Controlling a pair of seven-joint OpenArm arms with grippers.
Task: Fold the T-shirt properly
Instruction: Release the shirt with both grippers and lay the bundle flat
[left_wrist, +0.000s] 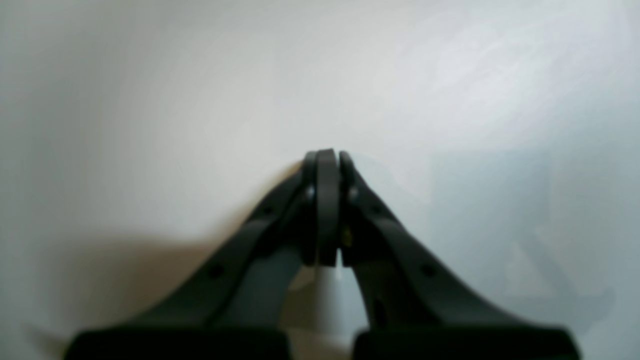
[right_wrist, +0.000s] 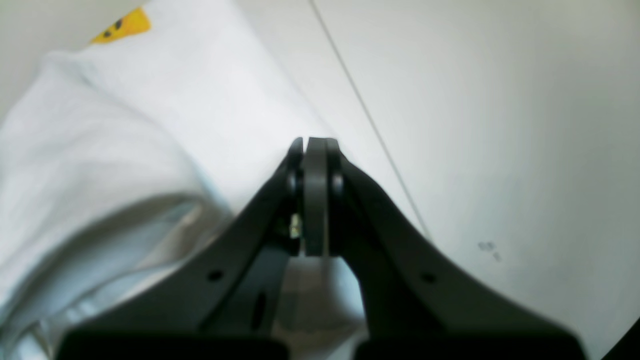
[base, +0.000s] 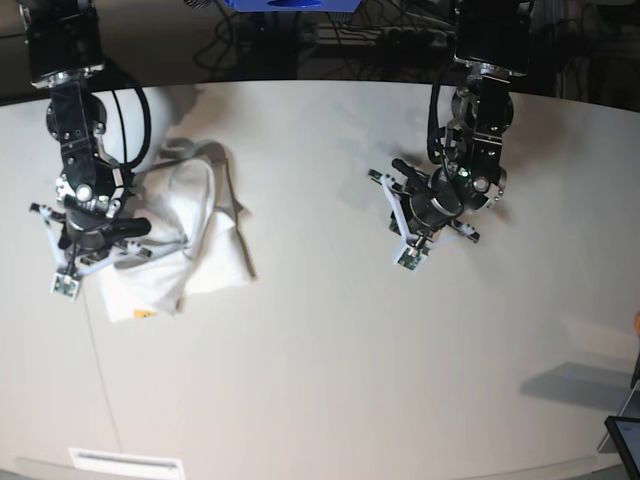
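On the table (base: 330, 350) the T-shirt (base: 200, 240) lies bunched, contained by nothing.

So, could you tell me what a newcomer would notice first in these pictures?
A crumpled white T-shirt lies bunched at the base view's left on the white table, a yellow print patch showing at its near edge. The right claw sits shut over it, while the left claw hangs shut above bare table.

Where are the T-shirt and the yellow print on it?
T-shirt (base: 205, 225), base view, on the crumpled white middle.
yellow print (right_wrist: 122, 26), right wrist view, on the yellow patch by the shirt's far edge.
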